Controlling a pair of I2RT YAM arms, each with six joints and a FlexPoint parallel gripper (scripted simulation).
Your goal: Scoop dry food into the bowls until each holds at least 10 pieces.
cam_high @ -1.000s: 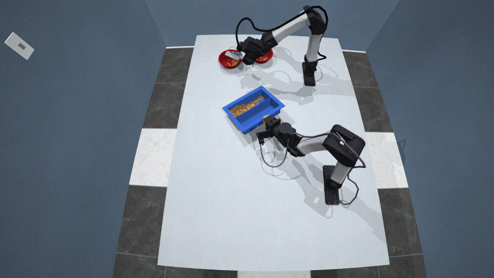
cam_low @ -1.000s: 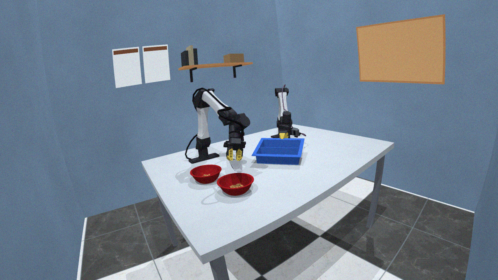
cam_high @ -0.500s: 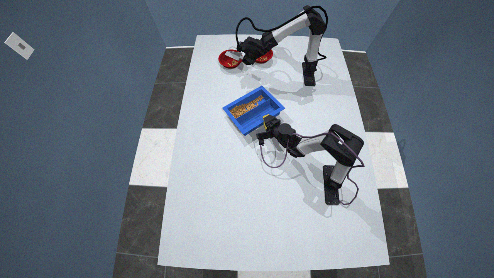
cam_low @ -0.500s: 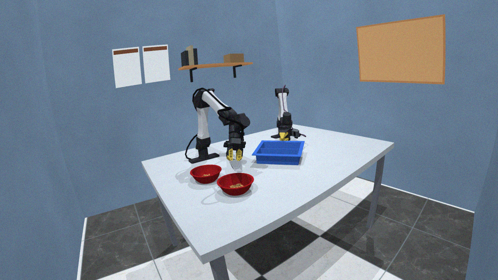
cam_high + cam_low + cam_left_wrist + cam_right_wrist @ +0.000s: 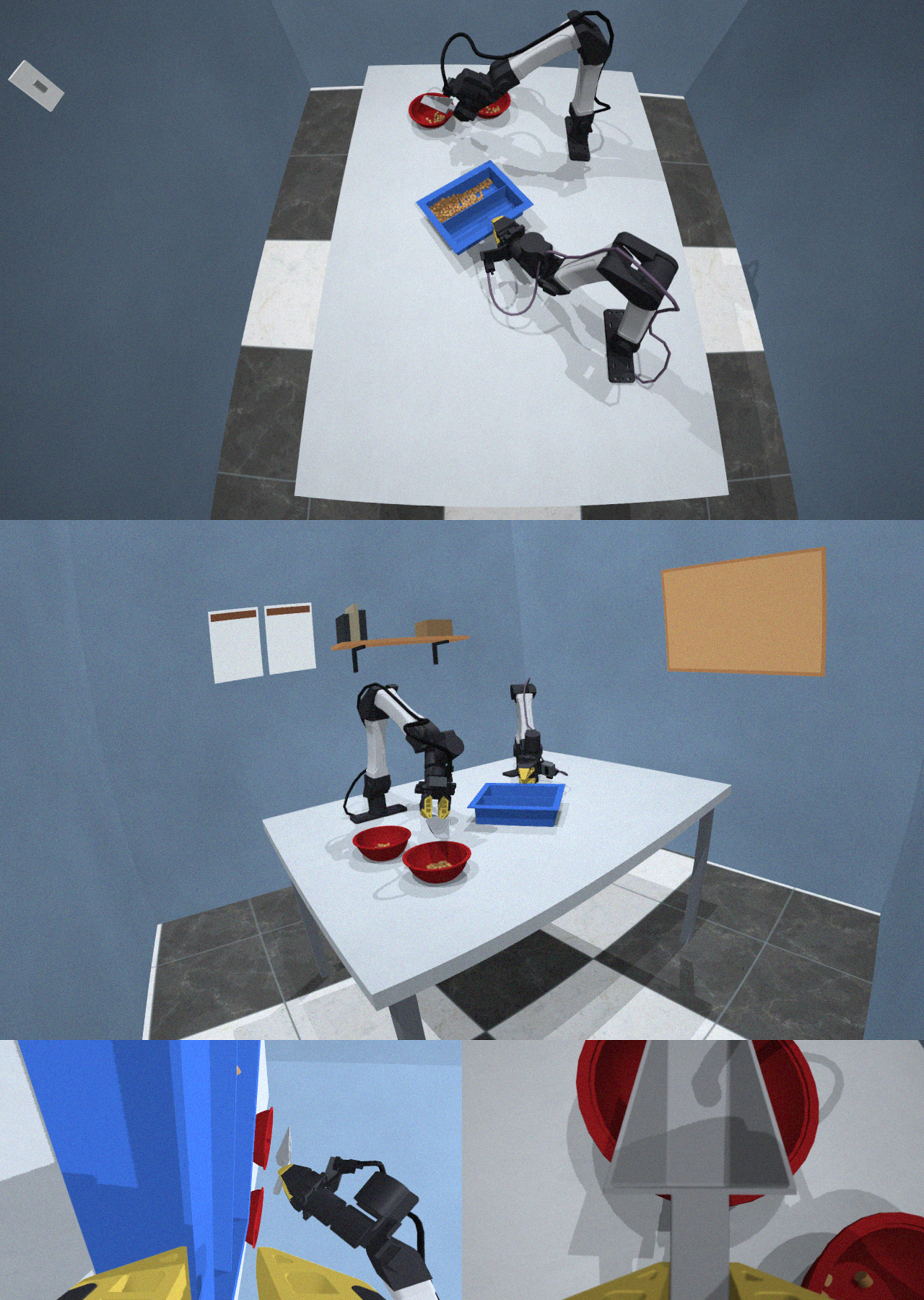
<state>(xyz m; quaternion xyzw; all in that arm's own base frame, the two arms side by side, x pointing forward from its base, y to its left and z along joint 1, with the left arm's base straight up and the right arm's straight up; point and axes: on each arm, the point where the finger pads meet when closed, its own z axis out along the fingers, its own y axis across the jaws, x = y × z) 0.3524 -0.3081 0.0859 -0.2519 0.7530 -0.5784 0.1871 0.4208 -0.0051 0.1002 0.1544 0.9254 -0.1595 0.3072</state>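
The flat grey metal scoop (image 5: 437,102) (image 5: 438,828) (image 5: 284,1150) (image 5: 698,1148) was up over a round red plastic bowl (image 5: 413,117) (image 5: 437,874) (image 5: 263,1139) (image 5: 586,1105), and no food showed in it. The right gripper (image 5: 455,103) (image 5: 435,816) (image 5: 280,1172) (image 5: 699,1273) held its handle tight. Bits of food lay in that bowl and in the other red plastic bowl (image 5: 503,111) (image 5: 382,851) (image 5: 255,1217) (image 5: 826,1249) beside it. The pouring looked done; next, maybe count the bits, then get more or put the scoop down away from the bowls. Well apart from the bowls, the left gripper (image 5: 496,230) (image 5: 526,778) (image 5: 226,1257) was a little open, with the edge of the blue plastic box (image 5: 448,244) (image 5: 515,816) (image 5: 151,1228) between its fingers.

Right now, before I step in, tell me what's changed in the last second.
The blue box's raised side, by the left tool, has come down toward the table. Whether that tool let go of anything, I can't tell. The right tool and its scoop stayed put.
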